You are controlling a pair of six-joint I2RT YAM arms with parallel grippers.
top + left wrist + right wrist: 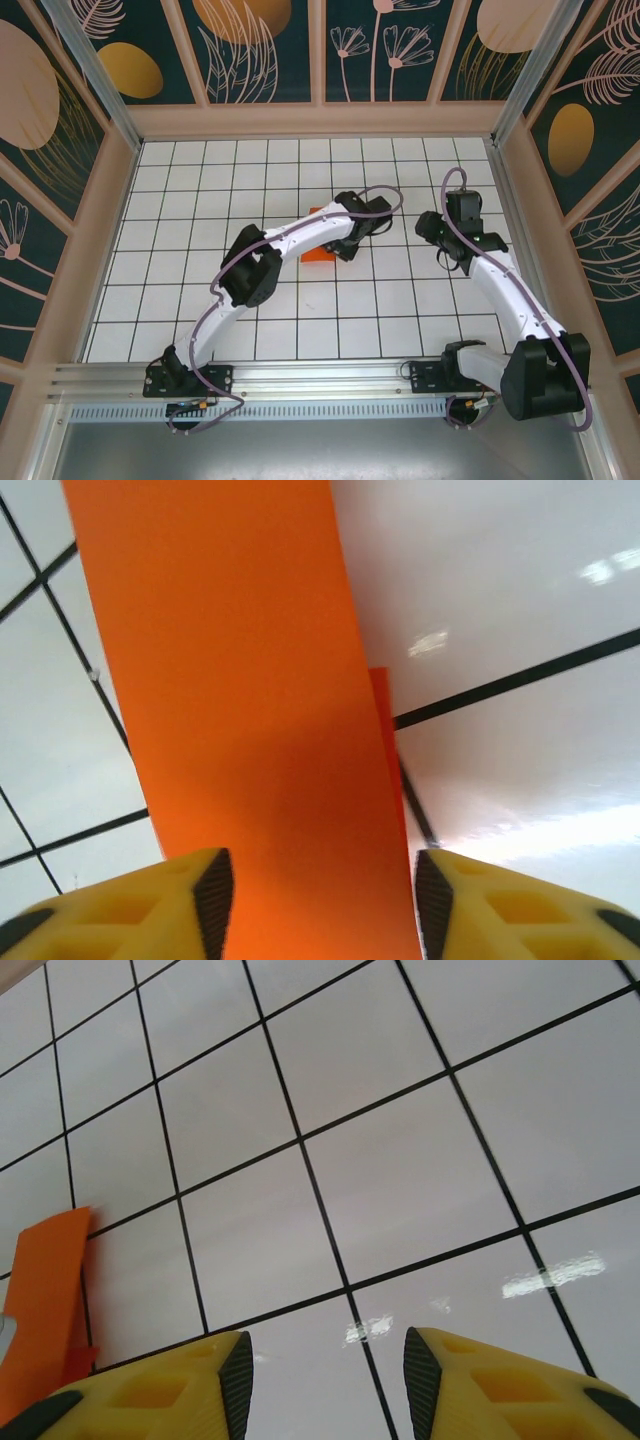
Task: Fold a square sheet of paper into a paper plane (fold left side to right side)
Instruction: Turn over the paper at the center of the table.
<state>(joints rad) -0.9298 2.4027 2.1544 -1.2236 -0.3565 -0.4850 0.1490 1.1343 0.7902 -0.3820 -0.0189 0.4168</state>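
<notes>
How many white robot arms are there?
2. The left white robot arm reaches to the middle, over the thin orange paper; the right white robot arm bends over white tiles beside it. None seems hidden.

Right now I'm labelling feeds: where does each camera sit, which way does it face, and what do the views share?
Top external: above and behind the robot, looking down on the tiled table; left arm and right arm show.
Left wrist: on the left arm, looking down at the orange paper; the yellow fingers of the left hand show.
Right wrist: on the right arm, looking across the table; the fingers of the right hand show.
Shared: the orange paper is in all three.
</notes>
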